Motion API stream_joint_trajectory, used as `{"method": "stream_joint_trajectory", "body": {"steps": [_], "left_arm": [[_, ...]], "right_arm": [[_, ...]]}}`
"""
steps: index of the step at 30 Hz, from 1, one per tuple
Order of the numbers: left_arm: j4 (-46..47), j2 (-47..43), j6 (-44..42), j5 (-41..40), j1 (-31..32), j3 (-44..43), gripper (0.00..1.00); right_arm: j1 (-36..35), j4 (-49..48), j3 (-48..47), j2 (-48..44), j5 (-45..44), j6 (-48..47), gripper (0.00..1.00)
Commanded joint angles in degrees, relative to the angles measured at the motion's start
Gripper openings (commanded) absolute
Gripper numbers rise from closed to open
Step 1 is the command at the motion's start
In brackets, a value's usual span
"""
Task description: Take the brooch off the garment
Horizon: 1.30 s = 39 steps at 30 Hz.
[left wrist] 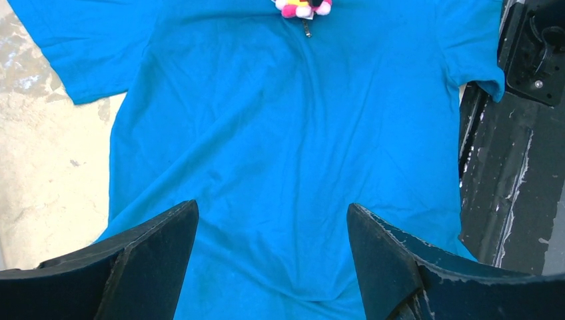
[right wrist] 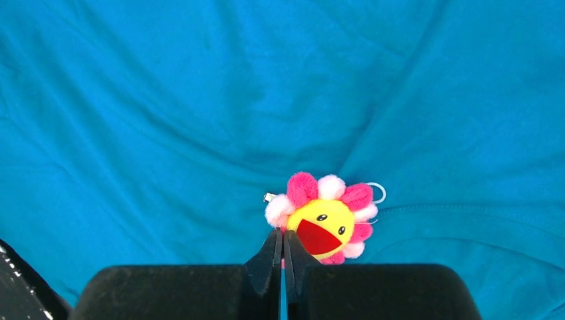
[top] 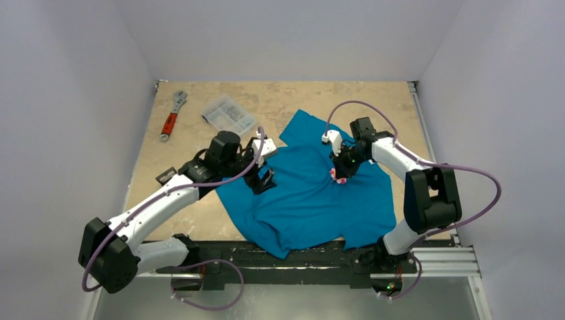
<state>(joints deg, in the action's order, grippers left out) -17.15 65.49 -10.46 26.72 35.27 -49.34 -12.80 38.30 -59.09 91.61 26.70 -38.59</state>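
We see brooch [right wrist: 324,217] on shirt [right wrist: 166,100] chest; right pincer [right wrist: 281,257] closed at its petal edge, hold unclear; left pincer [left wrist: 272,208] open above shirt. We judge brooch light, plush; cloth will lift along. Pinch flower body.

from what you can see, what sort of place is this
Probably a robot lab test cell: a table boxed in by white walls, a left arm and right arm bolted to a rail at its near edge, a wrench and clear parts box near the T-shirt.
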Motion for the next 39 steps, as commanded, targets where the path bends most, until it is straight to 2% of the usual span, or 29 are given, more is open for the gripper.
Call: {"method": "stream_joint_trajectory", "body": {"steps": [1, 7, 11, 15, 19, 26, 31, 34, 39], "left_arm": [[4.47, 0.92, -1.5, 2.4, -0.33, 0.74, 0.82], [8.02, 0.5, -2.75, 7.0, -0.2, 3.64, 0.81], [14.38, -1.02, -9.2, 7.95, 1.45, 8.16, 0.82], [16.17, -0.54, -16.96, 6.63, 5.6, 10.07, 0.79], [21.32, 0.87, -21.6, 4.5, 9.8, 11.5, 0.72], [26.46, 5.2, -28.61, 3.67, 15.23, 12.26, 0.45], [30.26, 8.19, -33.72, 3.7, 16.5, 11.68, 0.35], [32.32, 9.92, -34.28, 3.35, 16.5, 10.51, 0.37], [31.99, 12.72, -35.51, 5.67, 16.55, 8.48, 0.51]], "right_arm": [[-0.2, 0.85, -0.61, -0.13, 3.99, 1.44, 0.0], [-0.14, 8.95, -5.84, 2.59, 14.95, -1.38, 0.0], [-0.2, 13.95, -7.94, 4.25, 18.72, -4.09, 0.0], [-0.13, 17.59, -9.44, 4.86, 21.53, -5.32, 0.0], [-0.13, 19.6, -10.8, 4.92, 24.7, -4.59, 0.0], [-0.13, 21.89, -10.66, 4.8, 30.52, -2.55, 0.0], [-0.17, 24.62, -10.27, 5.33, 33.53, -4.2, 0.0], [-0.15, 25.85, -10.02, 4.97, 33.94, -5.77, 0.0], [-0.21, 26.63, -9.31, 2.89, 33.51, -7.44, 0.0]]}}
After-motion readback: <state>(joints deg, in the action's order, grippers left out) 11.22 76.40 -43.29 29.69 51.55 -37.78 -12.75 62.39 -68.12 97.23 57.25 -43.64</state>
